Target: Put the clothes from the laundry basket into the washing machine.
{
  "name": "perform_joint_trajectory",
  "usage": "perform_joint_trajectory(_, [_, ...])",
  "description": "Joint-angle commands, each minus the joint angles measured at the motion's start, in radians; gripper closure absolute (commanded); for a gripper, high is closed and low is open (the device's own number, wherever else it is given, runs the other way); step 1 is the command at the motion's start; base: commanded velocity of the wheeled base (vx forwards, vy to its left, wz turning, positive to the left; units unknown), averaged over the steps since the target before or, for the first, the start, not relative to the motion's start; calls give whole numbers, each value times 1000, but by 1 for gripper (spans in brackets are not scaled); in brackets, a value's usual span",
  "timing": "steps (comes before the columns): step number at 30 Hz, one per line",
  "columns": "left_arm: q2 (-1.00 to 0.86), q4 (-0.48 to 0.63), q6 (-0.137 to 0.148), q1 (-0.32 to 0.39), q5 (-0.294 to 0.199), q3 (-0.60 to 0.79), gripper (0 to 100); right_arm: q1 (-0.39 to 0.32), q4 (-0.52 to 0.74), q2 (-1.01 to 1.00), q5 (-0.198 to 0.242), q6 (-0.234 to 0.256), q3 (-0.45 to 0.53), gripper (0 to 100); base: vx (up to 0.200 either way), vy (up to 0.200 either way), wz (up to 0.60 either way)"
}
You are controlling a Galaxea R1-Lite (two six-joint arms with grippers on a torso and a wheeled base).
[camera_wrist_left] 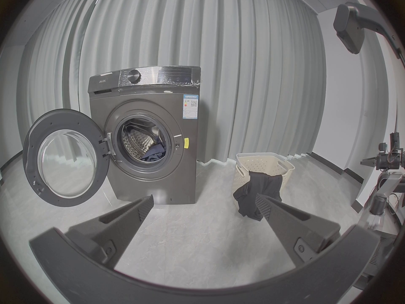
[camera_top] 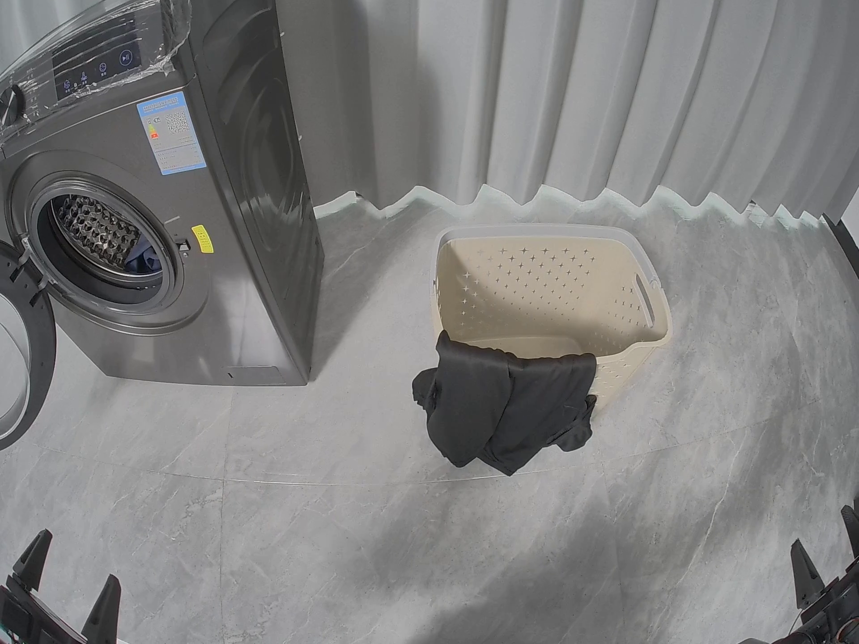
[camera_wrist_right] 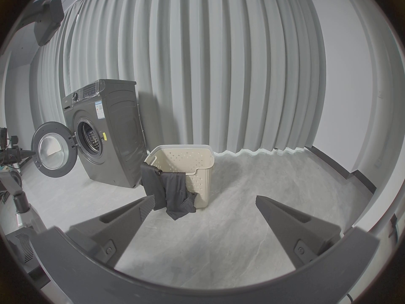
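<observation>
Clothes outside the drum amount to one dark grey garment [camera_top: 506, 409], draped over the near rim of the laundry basket [camera_top: 537, 230] and hanging down its outer wall to the grey floor [camera_top: 358, 512]. The washing machine [camera_top: 242, 225] stands on the basket's left, apart from it, and its round door [camera_top: 22, 377] is swung wide open on the side away from the basket. A dark blue cloth [camera_top: 143, 261] lies inside the drum. A pale curtain [camera_top: 555, 73] hangs behind the basket. The left gripper [camera_wrist_left: 203, 198] sits well back from the basket on its near left, fingers spread apart above the floor. The right gripper [camera_wrist_right: 204, 198] sits well back on the basket's near right, fingers likewise spread.
</observation>
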Motion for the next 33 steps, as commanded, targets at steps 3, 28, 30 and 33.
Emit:
perform_joint_trajectory(3, [-15,0,-1,1,0,18,0,0,0,-10,1,1,16,0,0,-200,0])
perform_joint_trajectory(28, [-15,37,75,2,66,18,0,2,0,-10,1,1,16,0,72,-8,0])
perform_joint_trajectory(30, [-15,38,70,1,64,18,0,0,0,-10,1,-1,16,0,0,0,0])
perform_joint_trajectory(33, [-15,43,67,1,64,18,0,2,0,-10,1,-1,16,0,0,0,0])
